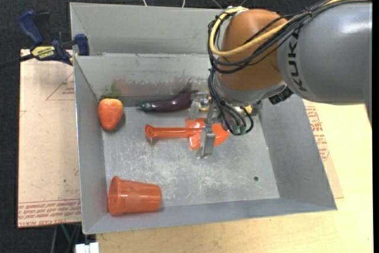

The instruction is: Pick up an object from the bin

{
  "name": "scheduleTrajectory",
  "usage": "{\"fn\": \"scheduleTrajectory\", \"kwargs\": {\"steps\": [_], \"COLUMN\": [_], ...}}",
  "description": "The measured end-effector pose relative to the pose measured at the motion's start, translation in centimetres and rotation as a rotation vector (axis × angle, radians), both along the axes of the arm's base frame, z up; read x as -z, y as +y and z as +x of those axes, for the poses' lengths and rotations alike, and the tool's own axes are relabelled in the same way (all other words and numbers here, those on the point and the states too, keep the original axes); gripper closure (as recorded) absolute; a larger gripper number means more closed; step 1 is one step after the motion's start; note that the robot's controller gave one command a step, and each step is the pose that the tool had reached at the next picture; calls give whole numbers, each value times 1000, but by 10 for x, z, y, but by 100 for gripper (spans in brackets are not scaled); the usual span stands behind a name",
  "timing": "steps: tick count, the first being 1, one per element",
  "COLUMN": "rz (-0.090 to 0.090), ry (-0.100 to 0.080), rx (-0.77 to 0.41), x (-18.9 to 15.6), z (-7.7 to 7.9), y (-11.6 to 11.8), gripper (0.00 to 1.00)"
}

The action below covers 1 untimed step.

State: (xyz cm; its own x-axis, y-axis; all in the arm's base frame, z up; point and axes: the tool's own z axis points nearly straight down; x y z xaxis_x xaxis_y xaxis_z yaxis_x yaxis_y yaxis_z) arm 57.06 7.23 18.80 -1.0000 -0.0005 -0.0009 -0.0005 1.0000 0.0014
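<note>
Bin (pixel 249 178): grey metal, few loose items, well apart.
Strawberry (pixel 111 112): far left, by the left wall.
Cup (pixel 134 195): orange, on its side, near-left corner.
Aubergine (pixel 169 105): dark purple, near the back wall, just behind the scoop.
Scoop (pixel 172 133): orange, mid-bin, handle pointing left, broad end to the right beneath the tool.
Tool (pixel 205 148): down at the scoop's broad end; wide or narrow, cannot tell.
Arm (pixel 331 56): enters from the right, orange cover above the tool.

Here's your arm (pixel 340 62)
Grey casing lettered KUKA (pixel 293 66), orange dome cover (pixel 249 47), yellow and black cables (pixel 220 38) looped round it.
</note>
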Motion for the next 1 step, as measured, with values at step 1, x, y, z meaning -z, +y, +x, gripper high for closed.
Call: {"fn": "scheduleTrajectory", "kwargs": {"steps": [1], "rz": [0], "ry": [3], "rx": [-102], "x": [121], "z": [38], "y": [-70], "gripper": [0]}}
